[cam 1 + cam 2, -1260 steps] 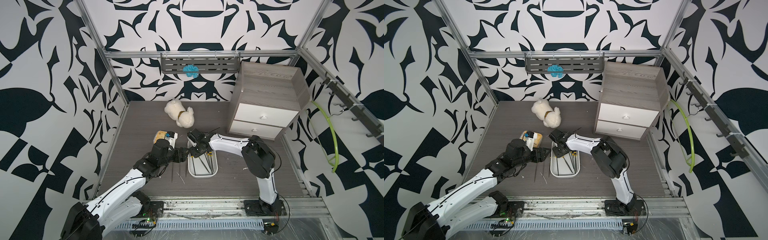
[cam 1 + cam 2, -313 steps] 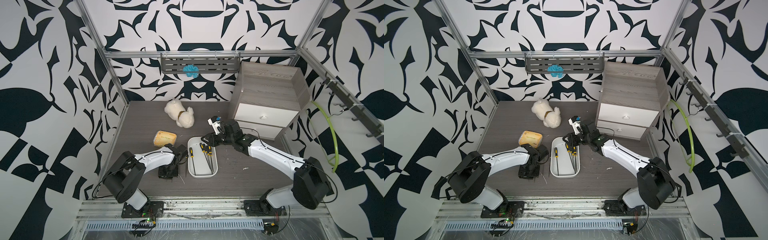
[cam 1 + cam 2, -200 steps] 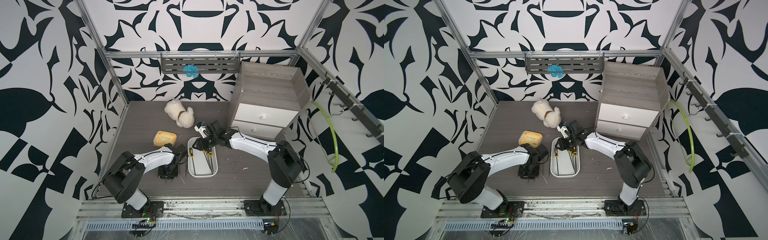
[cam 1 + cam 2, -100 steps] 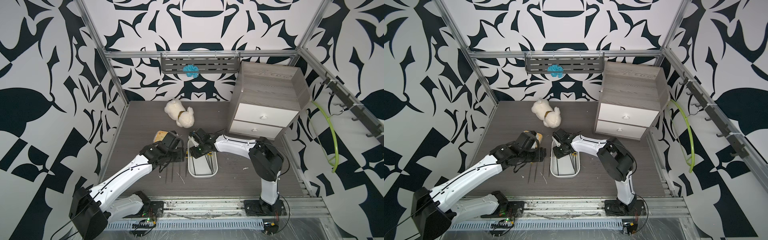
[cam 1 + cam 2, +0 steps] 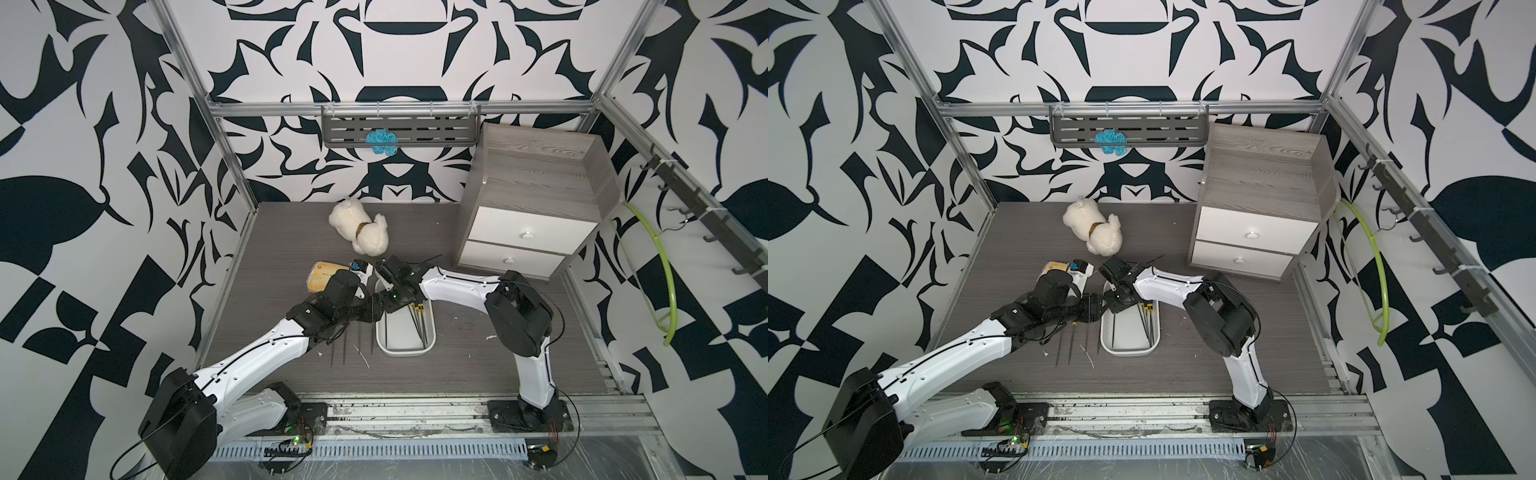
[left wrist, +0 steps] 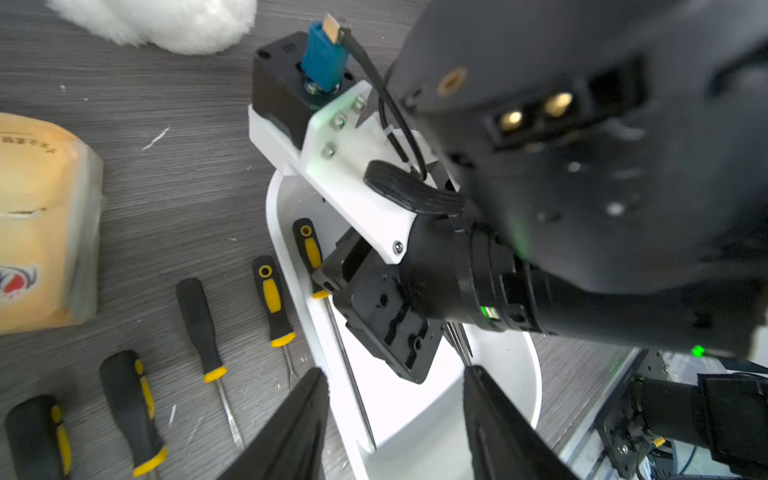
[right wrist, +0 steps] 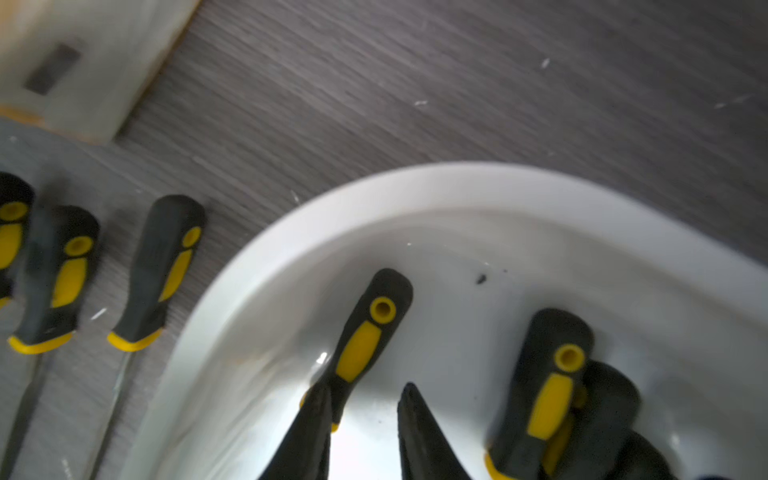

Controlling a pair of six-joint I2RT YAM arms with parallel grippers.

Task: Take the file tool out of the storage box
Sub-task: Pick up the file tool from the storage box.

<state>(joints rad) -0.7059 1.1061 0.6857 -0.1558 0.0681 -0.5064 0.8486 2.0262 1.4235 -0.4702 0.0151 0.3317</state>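
White links (image 5: 266, 353), black joints (image 5: 517, 318), black cables (image 6: 399, 120).

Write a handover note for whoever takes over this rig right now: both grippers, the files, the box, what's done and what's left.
Left gripper: open, empty, hovering over the storage box.
Right gripper: down inside the box, jaws apart, one fingertip against the handle of a lone file; no grip yet.
Files: four files lie on the table beside the box; a cluster of handles lies at the box's other side.
Done: four files are out.
Left: close on the lone file, lift it out, then probably work through the cluster.
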